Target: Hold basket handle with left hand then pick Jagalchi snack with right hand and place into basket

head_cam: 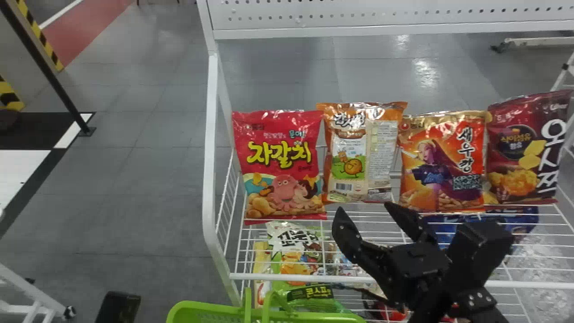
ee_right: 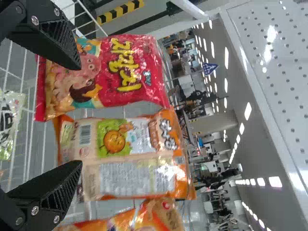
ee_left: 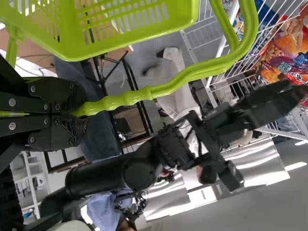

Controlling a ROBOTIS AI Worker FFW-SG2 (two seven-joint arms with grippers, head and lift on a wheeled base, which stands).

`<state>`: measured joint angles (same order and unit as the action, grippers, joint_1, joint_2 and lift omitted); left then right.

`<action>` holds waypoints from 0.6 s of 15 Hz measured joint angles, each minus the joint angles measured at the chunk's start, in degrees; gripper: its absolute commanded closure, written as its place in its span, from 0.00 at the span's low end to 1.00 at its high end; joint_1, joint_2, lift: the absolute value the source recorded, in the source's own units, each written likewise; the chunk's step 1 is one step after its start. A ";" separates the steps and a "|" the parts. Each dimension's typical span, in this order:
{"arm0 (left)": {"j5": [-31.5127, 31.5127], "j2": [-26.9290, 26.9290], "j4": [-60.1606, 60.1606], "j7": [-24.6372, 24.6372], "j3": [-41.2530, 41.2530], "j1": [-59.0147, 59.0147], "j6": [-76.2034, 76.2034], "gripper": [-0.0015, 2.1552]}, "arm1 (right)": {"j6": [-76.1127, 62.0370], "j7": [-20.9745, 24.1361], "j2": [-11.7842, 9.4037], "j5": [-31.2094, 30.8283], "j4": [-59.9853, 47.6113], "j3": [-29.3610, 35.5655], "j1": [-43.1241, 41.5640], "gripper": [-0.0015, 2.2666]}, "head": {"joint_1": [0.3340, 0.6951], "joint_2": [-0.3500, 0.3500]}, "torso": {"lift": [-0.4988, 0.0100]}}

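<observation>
The red Jagalchi snack (head_cam: 282, 166) stands at the left end of the shelf's upper level; the right wrist view shows the Jagalchi snack (ee_right: 108, 72) too. My right gripper (head_cam: 365, 211) is open in front of the shelf, to the right of that bag and below the orange potato bag. In the right wrist view the right gripper (ee_right: 79, 115) has its fingers spread, nothing between them. The green basket (head_cam: 202, 312) hangs at the bottom edge of the head view. In the left wrist view my left gripper (ee_left: 79, 111) is shut on the handle of the basket (ee_left: 130, 36).
Beside the Jagalchi snack stand an orange potato bag (head_cam: 358, 152), an orange-red shrimp snack bag (head_cam: 441, 163) and a dark red bag (head_cam: 522, 148). More packs, among them a green one (head_cam: 293, 255), lie on the level below. A white frame post (head_cam: 210, 148) bounds the shelf's left side.
</observation>
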<state>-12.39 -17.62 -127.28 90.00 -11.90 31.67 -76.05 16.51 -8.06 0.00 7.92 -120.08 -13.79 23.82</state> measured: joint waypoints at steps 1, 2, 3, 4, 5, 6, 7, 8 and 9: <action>-0.01 -0.04 -0.05 0.00 -0.02 0.06 0.00 1.00 | 1.36 1.10 0.00 -0.70 0.57 -1.48 -1.95 0.05 | 1.00 0.74 | 0.96; -0.01 -0.08 -0.07 0.00 -0.04 0.10 -0.01 1.00 | 2.97 1.84 0.00 -1.25 1.22 -2.94 -4.02 0.05 | 1.00 0.79 | 0.96; -0.01 -0.16 -0.12 0.00 -0.05 0.13 -0.01 1.00 | 4.77 2.09 0.00 -1.52 1.98 -4.21 -5.96 0.05 | 1.00 0.81 | 0.96; -0.01 -0.25 -0.14 0.00 -0.05 0.15 -0.02 1.00 | 6.52 2.39 0.00 -1.66 2.70 -5.21 -7.64 0.05 | 1.00 0.83 | 0.96; -0.01 -0.34 -0.14 0.00 -0.05 0.19 -0.02 1.00 | 8.53 2.68 0.00 -1.83 3.67 -6.37 -9.54 0.05 | 1.00 0.85 | 0.96; -0.01 -0.38 -0.12 0.00 -0.05 0.22 0.05 1.00 | 10.08 3.07 0.00 -1.95 4.70 -7.44 -11.36 0.05 | 1.00 0.87 | 0.96; -0.01 -0.39 -0.10 0.00 -0.03 0.23 0.12 1.00 | 11.12 3.29 0.00 -2.01 5.81 -8.39 -13.09 0.05 | 1.00 0.89 | 0.96; -0.01 -0.40 -0.03 0.00 0.02 0.23 0.22 1.00 | 11.72 3.33 0.00 -2.00 6.83 -9.12 -14.51 0.05 | 1.00 0.92 | 0.96; -0.01 -0.40 0.12 0.00 0.12 0.23 0.45 1.00 | 12.09 3.38 0.00 -1.92 8.13 -9.78 -15.97 0.06 | 1.00 0.93 | 0.96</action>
<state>-12.39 -18.02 -127.16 90.00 -11.79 31.90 -75.61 28.60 -4.69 0.00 6.00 -111.95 -23.56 7.85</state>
